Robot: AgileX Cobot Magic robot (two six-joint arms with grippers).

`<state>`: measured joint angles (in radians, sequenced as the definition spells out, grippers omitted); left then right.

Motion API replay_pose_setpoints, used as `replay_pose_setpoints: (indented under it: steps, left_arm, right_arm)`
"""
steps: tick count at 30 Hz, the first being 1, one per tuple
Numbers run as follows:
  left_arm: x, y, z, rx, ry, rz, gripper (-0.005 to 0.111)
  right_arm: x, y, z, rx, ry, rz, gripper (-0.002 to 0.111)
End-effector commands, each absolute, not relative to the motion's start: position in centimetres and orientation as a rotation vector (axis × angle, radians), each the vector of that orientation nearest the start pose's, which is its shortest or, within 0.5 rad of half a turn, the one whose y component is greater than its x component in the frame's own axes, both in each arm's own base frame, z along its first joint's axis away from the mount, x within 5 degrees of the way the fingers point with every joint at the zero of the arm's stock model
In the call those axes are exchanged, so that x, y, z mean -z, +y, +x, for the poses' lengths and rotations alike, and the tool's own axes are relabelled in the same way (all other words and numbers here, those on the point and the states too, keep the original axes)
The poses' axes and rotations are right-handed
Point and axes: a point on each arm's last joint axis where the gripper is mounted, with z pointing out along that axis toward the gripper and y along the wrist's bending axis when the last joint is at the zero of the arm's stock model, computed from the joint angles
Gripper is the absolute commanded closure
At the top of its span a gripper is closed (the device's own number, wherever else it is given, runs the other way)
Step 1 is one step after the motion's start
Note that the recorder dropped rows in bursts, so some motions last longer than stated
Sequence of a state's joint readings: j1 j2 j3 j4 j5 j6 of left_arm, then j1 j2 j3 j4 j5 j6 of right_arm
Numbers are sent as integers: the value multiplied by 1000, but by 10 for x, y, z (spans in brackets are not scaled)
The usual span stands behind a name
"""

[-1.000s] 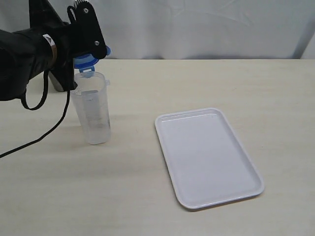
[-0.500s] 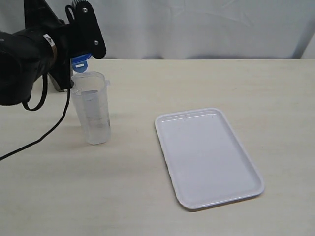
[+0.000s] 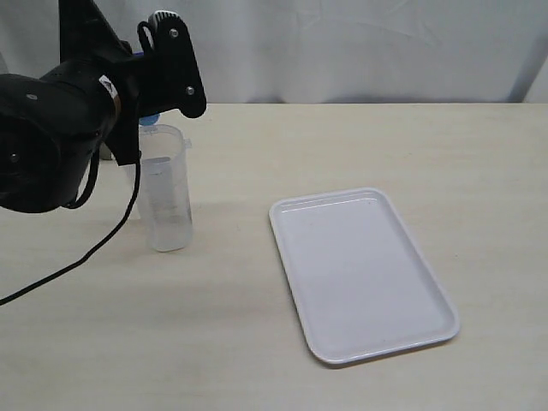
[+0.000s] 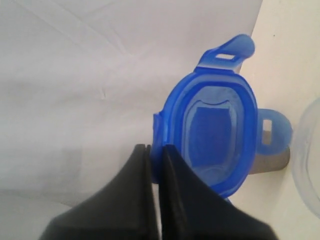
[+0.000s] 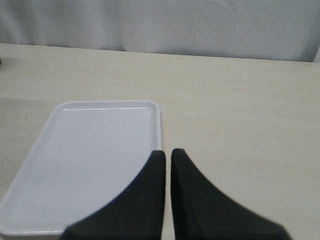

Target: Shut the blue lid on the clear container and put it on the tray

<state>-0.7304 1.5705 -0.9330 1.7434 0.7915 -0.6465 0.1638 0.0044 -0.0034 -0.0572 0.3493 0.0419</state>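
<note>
since a second ago the left arm has swung right and nearer the camera in the exterior view. its black bulk now fills the upper left of the frame and covers most of the blue lid (image 3: 148, 121). only a sliver of blue shows, just above the mouth of the clear container (image 3: 165, 197). the container has not shifted: it stands upright and uncapped on the table (image 3: 257, 360), left of centre, with a black cable (image 3: 110, 233) looping down beside it. the tray (image 3: 364, 278) lies where it was, flat at the lower right of centre and well apart from the container. in the left wrist view the left gripper (image 4: 154, 148) has its two black fingers almost together, pinched on one edge of the lid's rim, so the lid is held up in the air. the lid's hollow face is turned to the camera and two of its snap tabs stick outward. a grey cup (image 4: 274, 161) shows partly behind the lid, and the pale curve of the container's rim sits at the picture's edge. in the right wrist view the right gripper (image 5: 167, 151) has its fingers pressed together on nothing, above the table, with the tray just by its tips.
</note>
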Motion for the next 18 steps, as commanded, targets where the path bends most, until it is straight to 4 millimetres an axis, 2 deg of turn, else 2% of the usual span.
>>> replay_pose_setpoints:
  steps: [1, 18]
  left_arm:
    - [-271, -175, 278, -1056, 1517, 1233, 107]
    - [-271, -179, 275, -1047, 1510, 1234, 107]
  right_arm:
    - [-182, 7, 53, -89, 1824, -151, 104]
    - [-182, 7, 53, -89, 1824, -151, 104]
